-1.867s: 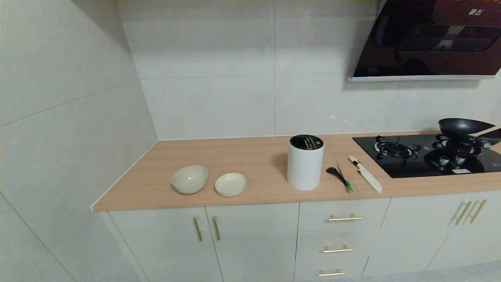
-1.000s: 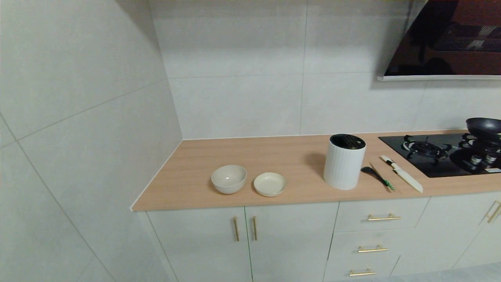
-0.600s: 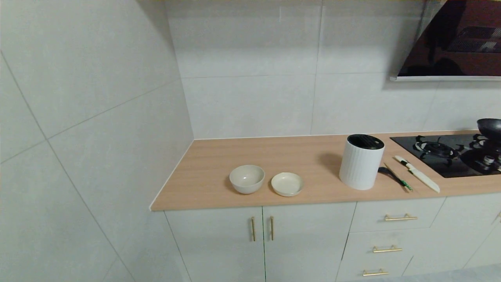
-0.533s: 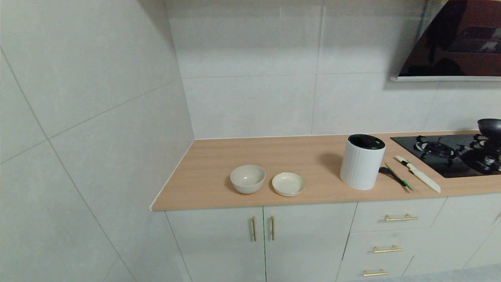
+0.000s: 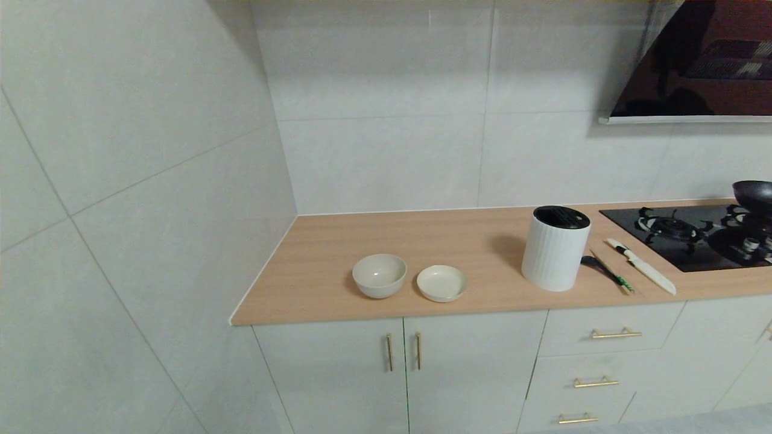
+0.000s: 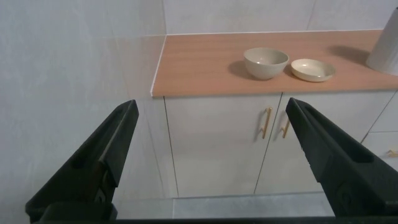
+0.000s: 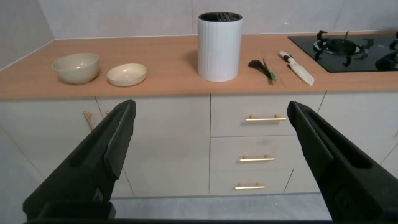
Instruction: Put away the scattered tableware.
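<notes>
On the wooden counter (image 5: 338, 253) sit a cream bowl (image 5: 379, 275) and a shallow cream dish (image 5: 442, 283) side by side. To their right stands a white ribbed holder (image 5: 555, 257) with a black slotted top. Beyond it lie a black spoon (image 5: 594, 263), chopsticks (image 5: 612, 271) and a white knife (image 5: 642, 275). My left gripper (image 6: 210, 104) is open, well short of the counter, facing the bowl (image 6: 266, 63) and dish (image 6: 313, 69). My right gripper (image 7: 210, 106) is open too, facing the holder (image 7: 219, 46), spoon (image 7: 257, 65) and knife (image 7: 297, 67) from a distance.
A black gas hob (image 5: 693, 238) with a dark wok (image 5: 753, 194) takes the counter's right end, under a hood (image 5: 693, 66). Below are cabinet doors (image 5: 402, 351) and drawers (image 5: 615, 333) with gold handles. A tiled wall (image 5: 120, 181) closes the left side.
The whole head picture has slid to the right, so the camera has moved left. The tableware lies where it was on the counter.
</notes>
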### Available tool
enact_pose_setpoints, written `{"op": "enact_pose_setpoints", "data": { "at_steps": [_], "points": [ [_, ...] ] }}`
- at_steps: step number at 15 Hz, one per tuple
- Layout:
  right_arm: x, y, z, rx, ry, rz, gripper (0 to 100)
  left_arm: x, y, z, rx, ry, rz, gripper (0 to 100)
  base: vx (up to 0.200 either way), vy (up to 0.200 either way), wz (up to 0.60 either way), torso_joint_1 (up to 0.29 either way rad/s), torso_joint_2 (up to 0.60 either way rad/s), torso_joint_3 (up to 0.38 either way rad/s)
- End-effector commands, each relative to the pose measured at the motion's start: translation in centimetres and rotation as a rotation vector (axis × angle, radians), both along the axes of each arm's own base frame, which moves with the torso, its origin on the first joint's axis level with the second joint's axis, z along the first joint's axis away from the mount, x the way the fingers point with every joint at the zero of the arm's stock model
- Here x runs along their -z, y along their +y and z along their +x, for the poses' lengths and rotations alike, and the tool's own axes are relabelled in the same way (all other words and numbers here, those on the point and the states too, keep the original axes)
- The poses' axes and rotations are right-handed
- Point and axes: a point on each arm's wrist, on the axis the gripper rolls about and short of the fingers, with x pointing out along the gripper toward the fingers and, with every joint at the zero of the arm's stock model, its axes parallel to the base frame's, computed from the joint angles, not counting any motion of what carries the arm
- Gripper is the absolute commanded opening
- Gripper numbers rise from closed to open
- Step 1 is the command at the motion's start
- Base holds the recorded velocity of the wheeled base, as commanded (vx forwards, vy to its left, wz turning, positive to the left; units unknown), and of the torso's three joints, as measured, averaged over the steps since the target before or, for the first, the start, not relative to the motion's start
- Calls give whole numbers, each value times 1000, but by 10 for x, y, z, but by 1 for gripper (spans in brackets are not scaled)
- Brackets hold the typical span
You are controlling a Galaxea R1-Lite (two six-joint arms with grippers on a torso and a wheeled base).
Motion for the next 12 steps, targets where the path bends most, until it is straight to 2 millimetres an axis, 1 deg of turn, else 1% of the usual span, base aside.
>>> {"op": "enact_pose_setpoints", "data": {
  "at_steps": [1, 5, 12],
  "points": [
    [0, 0, 0, -1, 0, 1, 100, 0, 0, 0, -1, 1, -1, 100, 0, 0, 0, 0, 0, 0],
    [0, 0, 0, -1, 0, 1, 100, 0, 0, 0, -1, 3, 1, 100, 0, 0, 0, 0, 0, 0],
    [0, 0, 0, -1, 0, 1, 100, 0, 0, 0, -1, 1, -1, 100, 0, 0, 0, -147, 321, 168]
  ]
}}
